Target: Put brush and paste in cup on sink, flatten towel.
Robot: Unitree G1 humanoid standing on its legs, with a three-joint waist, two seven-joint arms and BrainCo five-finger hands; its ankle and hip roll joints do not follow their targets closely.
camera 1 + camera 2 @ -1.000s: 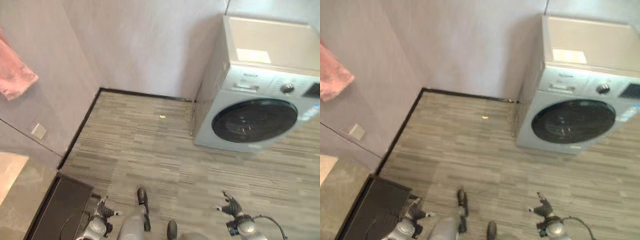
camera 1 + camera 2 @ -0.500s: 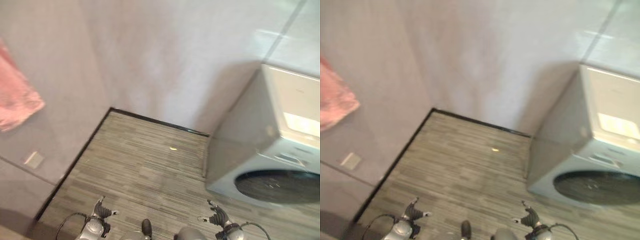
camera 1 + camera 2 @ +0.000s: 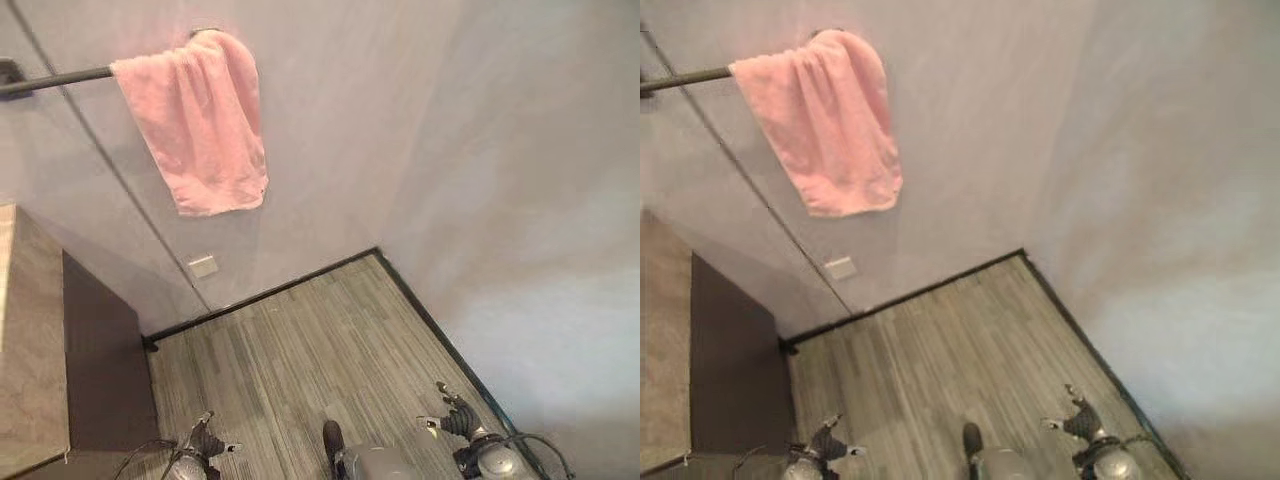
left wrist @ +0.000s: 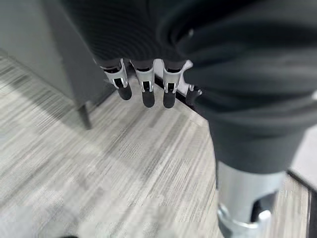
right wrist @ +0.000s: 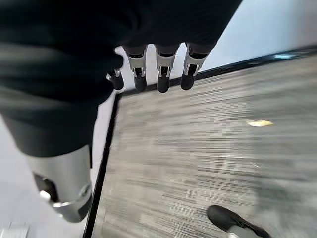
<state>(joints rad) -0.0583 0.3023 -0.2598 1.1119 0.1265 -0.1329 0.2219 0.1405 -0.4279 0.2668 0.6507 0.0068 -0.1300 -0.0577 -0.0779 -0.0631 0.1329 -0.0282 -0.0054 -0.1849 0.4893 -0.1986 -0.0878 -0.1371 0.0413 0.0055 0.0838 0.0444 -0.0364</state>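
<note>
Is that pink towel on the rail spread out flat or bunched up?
Bunched up. The towel hangs gathered over the end of the rail, creased and narrowing to its lower edge.

One pink towel (image 3: 196,125) on one dark rail (image 3: 55,80). One wall socket plate (image 3: 203,266). One cabinet (image 3: 60,350).

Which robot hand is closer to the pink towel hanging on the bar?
Left. The left robot hand hangs low, roughly under the pink terry towel; the right robot hand hangs low, well off to the right.
</note>
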